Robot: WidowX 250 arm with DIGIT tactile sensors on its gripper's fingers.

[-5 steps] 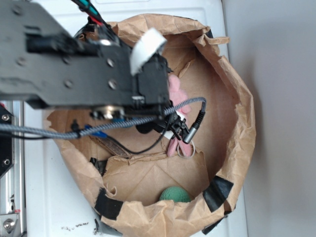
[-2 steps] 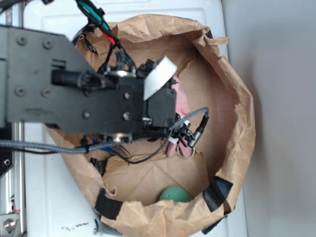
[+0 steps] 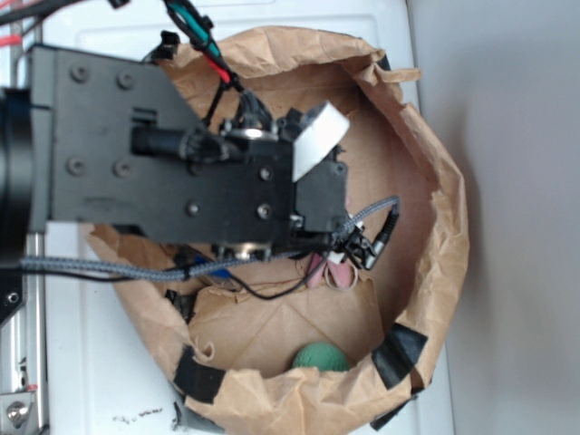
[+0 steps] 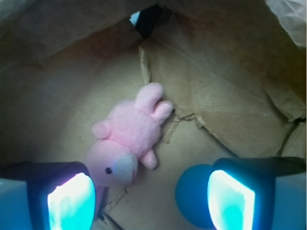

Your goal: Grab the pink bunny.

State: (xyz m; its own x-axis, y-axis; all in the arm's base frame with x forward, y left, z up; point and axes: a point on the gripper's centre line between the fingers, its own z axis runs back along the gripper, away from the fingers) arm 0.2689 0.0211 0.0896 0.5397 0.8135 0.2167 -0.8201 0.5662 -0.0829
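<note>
1. I see the paper bag [image 3: 426, 181] on the white bench [image 3: 91, 362], its rim rolled down.
2. My hand [image 4: 151, 201] hovers inside it, jaws spread wide, gripping nothing.
3. The pink bunny [image 4: 128, 139] lies on the bag floor — head just beside one fingertip [image 4: 71, 201].
4. The blue ball [image 4: 191, 196] touches the other finger; the green ball [image 3: 320, 357] sits near the rim.

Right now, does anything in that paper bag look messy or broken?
Yes. The brown paper bag is crumpled, and its floor has a torn, lifted flap by the small pink plush bunny, which lies flopped on its side beside a blue ball.
</note>
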